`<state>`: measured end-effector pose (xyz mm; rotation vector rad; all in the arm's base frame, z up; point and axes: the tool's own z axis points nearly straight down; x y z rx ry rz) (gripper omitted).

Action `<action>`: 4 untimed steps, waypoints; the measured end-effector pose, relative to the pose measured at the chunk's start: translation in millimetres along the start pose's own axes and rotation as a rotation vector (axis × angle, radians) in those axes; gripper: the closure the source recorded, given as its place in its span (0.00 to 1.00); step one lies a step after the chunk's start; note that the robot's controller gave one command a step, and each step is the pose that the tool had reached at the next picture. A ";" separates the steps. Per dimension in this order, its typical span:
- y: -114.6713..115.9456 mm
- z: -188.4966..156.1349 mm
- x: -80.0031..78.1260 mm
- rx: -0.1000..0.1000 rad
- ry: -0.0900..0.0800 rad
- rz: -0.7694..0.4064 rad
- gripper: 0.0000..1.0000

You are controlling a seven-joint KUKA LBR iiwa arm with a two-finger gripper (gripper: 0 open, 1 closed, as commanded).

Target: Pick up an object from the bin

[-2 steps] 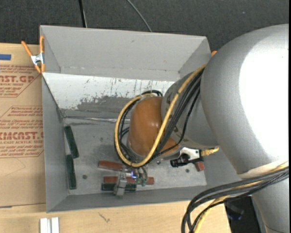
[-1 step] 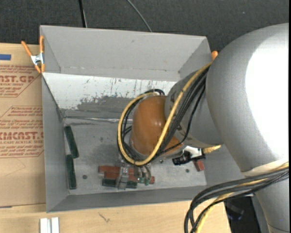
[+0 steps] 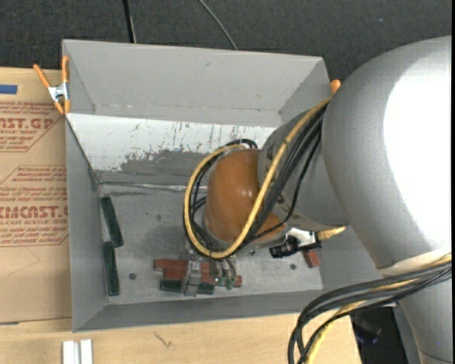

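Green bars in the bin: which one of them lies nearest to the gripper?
The short green bar just left of the gripper, beside a red-brown piece. The two long green bars lie apart from it, by the bin's left wall.

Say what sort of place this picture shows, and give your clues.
Probably a robotics lab or test cell: a robot arm reaches into a grey metal bin holding small loose parts, with cables looped round its orange wrist cover.

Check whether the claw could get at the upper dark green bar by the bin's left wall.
Probably yes: the dark green bar lies uncovered on bare floor, left of the claw, with nothing on top of it. The left wall close beside it might cramp the approach.
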<state>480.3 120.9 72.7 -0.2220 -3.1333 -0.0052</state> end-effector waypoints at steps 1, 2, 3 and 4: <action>0.1 -1.7 0.1 0.000 0.000 0.000 1.00; -0.5 -10.0 0.6 0.002 0.000 0.000 1.00; -1.6 -31.2 2.7 0.006 0.008 0.000 1.00; -0.6 -109.3 0.3 0.002 -0.002 0.001 1.00</action>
